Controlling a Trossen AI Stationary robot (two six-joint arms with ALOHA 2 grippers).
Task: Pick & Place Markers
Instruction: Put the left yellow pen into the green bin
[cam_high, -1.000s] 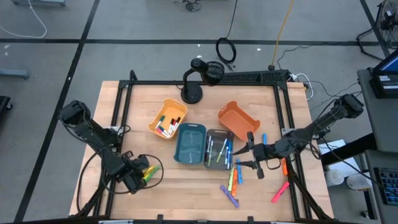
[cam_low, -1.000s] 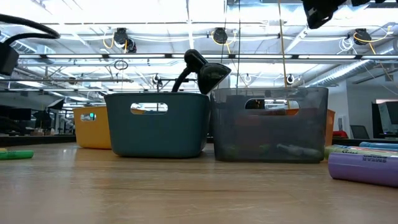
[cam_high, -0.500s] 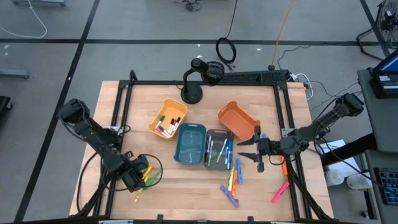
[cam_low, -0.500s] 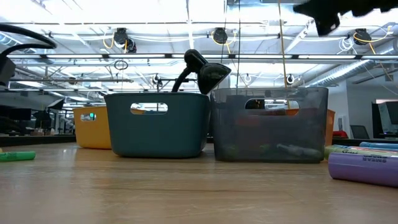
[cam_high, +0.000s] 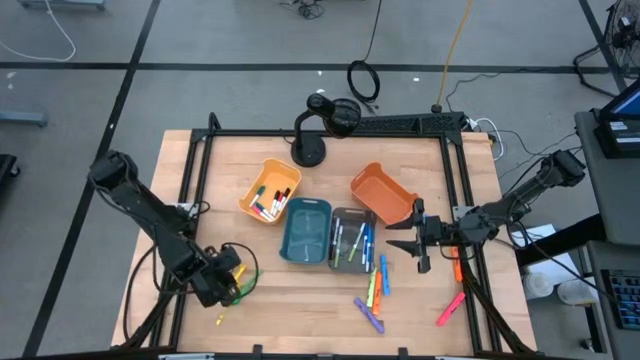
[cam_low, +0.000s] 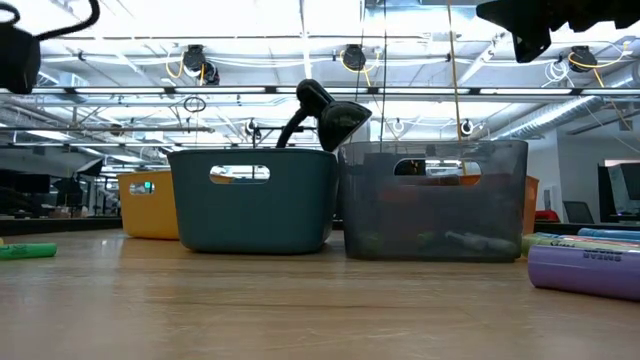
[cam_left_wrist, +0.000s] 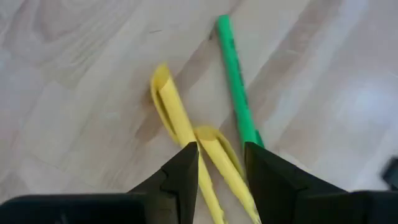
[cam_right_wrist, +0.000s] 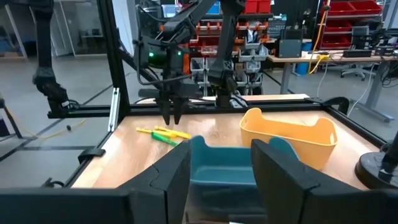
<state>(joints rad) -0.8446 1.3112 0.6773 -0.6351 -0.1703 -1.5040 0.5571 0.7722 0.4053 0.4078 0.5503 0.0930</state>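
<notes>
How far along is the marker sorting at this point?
Done: some markers lie in the yellow bin and the grey bin. In hand: nothing visibly; the left gripper hovers over yellow markers and a green marker, while the right gripper is open and empty. Left: loose markers at the front right.
</notes>
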